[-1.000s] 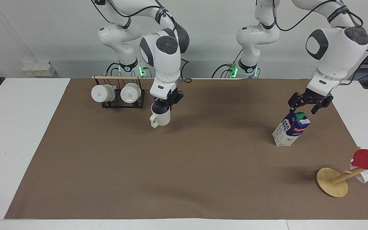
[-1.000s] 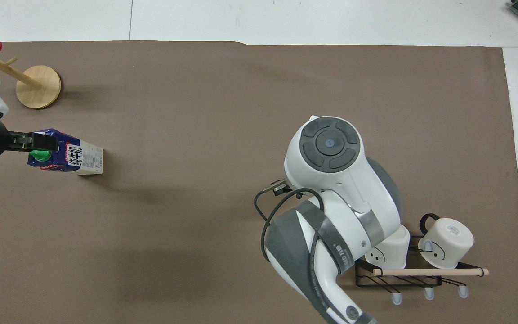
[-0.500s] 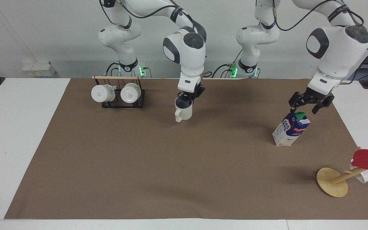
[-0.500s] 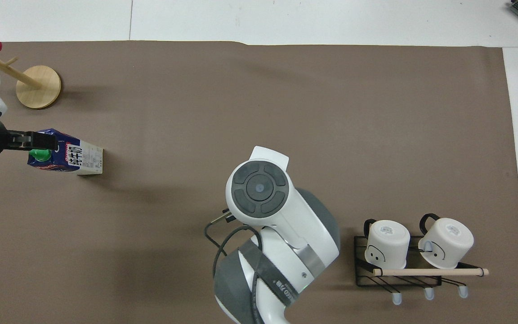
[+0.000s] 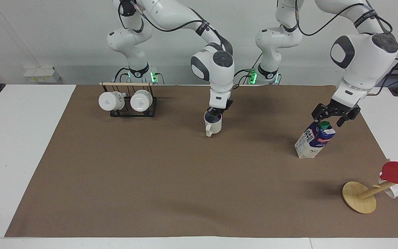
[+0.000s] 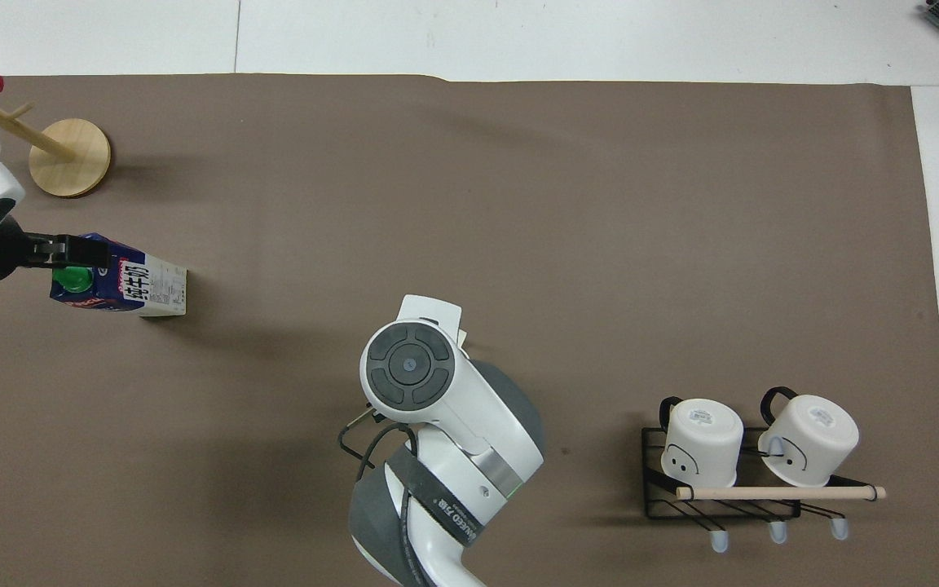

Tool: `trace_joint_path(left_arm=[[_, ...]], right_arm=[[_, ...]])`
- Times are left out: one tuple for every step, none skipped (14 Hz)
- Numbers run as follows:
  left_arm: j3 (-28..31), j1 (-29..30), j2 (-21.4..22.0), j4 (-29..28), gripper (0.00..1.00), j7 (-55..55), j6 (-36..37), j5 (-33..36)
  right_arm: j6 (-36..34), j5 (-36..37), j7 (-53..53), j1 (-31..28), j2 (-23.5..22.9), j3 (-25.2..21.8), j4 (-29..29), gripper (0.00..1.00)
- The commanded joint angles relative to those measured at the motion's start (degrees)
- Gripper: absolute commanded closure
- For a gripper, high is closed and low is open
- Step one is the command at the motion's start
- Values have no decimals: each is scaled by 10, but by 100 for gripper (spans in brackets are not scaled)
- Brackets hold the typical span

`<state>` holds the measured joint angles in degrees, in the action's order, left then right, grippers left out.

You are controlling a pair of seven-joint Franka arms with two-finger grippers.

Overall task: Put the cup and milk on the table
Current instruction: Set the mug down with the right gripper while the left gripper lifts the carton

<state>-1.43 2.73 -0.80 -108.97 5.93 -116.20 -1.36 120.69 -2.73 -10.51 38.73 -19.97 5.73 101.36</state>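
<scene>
The desk carried a brown sheet. On it, at 3 o'clock in the facing view, the milk stood upright, the left end effector spread apart just above its green cap. At 10 o'clock, a black rack held two white mugs. Near centre, the right end effector was clamped on the cup's rim; nothing showed inside it.

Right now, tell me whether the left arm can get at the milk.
Probably yes. The left end effector hangs right over the milk, at its green cap, with nothing between them. The right end effector is at the cup, well clear.
</scene>
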Motion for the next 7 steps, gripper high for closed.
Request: trace_joint_path(left_arm=[[-1, 5, -13, -4, 0, 3, -27, 4], [-1, 5, -17, -11, 0, 2, -35, 4], [-1, 5, -22, -11, 0, 1, -38, 4], [-2, 6, -27, -12, 0, 1, -38, 4], [-1, 6, -28, -12, 0, 1, -38, 4], [-1, 6, -28, -12, 0, 1, -38, 4], [-1, 6, -28, -12, 0, 1, -38, 4]], right_arm=[[-1, 33, 27, -1, 20, 0, 25, 100], [2, 40, 27, -1, 22, 0, 35, 100], [7, 42, 28, -1, 27, 0, 47, 100], [7, 42, 27, -1, 29, 0, 50, 100], [7, 43, 24, -1, 29, -1, 50, 100], [7, 45, 24, -2, 29, -1, 52, 100], [8, 50, 25, -2, 30, -1, 53, 100]])
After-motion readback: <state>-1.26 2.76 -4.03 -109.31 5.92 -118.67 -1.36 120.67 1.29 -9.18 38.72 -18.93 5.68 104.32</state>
